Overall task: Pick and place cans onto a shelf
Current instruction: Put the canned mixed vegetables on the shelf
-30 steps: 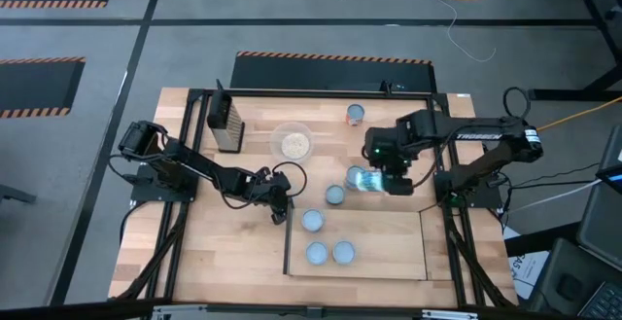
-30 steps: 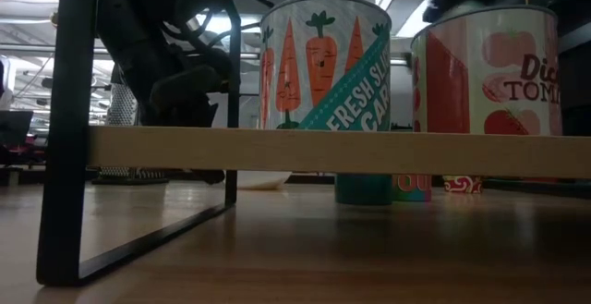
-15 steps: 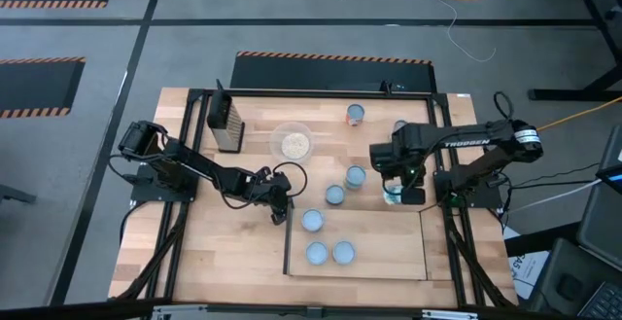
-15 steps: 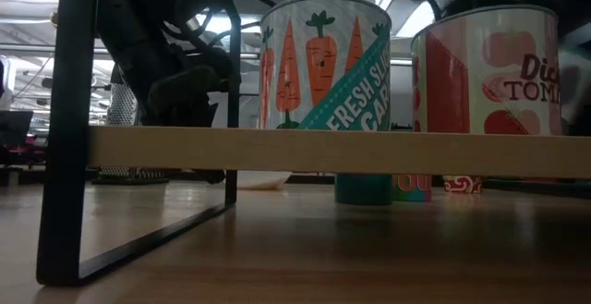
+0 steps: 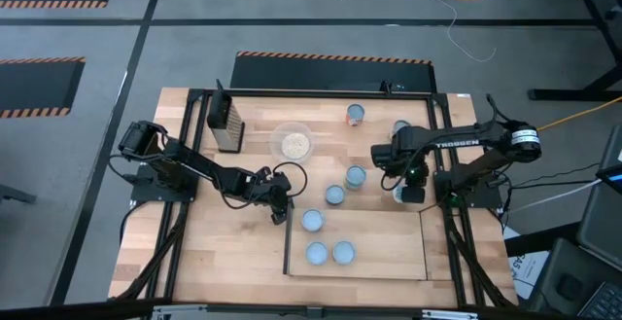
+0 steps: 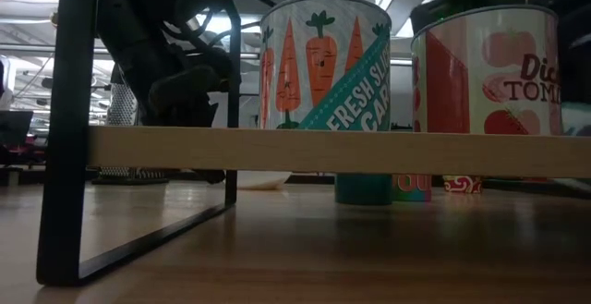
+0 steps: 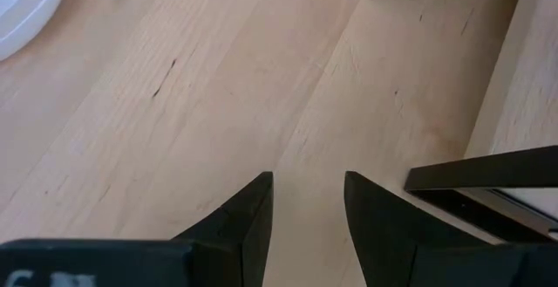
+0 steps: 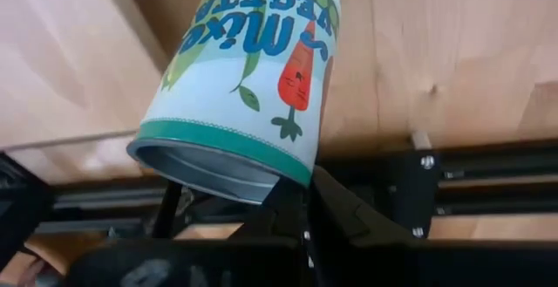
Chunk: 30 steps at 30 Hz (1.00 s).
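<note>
While clamped shut in right gripper (image 8: 301, 201) jaws, tilted white-and-teal mixed-vegetable metal can (image 8: 248, 78); left gripper (image 7: 307, 201) jaws apart, empty.

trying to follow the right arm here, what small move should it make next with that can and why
Probably level the can and set it down right there, behind the shelf, then let go. The right tool is shut on the can, holding it tilted at the shelf's far right corner, near the table frame. Three cans already stand at the shelf's left. The left tool waits open beside the shelf.
</note>
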Motion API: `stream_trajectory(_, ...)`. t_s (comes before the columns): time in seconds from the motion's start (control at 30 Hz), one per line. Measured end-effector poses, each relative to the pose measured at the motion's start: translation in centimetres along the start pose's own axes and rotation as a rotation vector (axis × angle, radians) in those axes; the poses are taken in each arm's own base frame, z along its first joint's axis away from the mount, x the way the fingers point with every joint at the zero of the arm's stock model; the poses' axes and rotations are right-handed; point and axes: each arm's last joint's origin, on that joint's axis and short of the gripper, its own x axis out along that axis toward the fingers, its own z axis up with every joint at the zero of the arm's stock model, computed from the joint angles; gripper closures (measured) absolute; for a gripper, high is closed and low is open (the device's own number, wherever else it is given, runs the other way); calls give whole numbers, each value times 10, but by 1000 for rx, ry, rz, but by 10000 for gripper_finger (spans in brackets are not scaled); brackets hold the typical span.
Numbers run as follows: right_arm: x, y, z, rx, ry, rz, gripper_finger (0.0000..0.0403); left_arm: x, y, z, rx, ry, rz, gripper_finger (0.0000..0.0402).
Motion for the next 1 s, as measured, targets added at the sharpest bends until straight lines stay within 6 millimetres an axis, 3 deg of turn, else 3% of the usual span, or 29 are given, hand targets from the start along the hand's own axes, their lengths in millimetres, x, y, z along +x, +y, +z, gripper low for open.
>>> stream_trajectory(0.4, 6, -16, 6, 45, -19, 39, 388, 0, 0, 0, 35, -1, 0, 266)
stream_trajectory(0.6, 5, -18, 8, 49, -31, 43, 365, 0, 0, 0, 36, -1, 0, 266)
stream_trajectory(1.0, 5, -18, 12, 48, -75, 39, 360, 0, 0, 0, 37, -1, 0, 266)
